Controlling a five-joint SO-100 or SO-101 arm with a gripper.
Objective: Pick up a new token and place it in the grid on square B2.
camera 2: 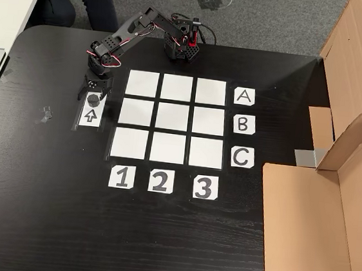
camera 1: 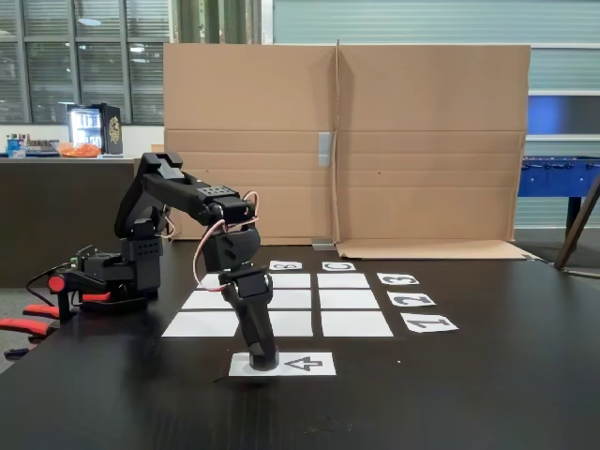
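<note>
Arm [camera 2: 123,34] bent forward, wrist pointing down; fingers [camera 2: 94,95] spread around token [camera 2: 94,100] on arrow sheet [camera 2: 89,117].

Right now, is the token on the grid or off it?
Off: the token sits on the arrow sheet beside the grid, between the open gripper.

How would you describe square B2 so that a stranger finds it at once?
On the black table lies the grid of nine white paper rectangles. Square B2 is the centre one, level with label B and above label 2 in the view from above; white rectangles surround it.
</note>
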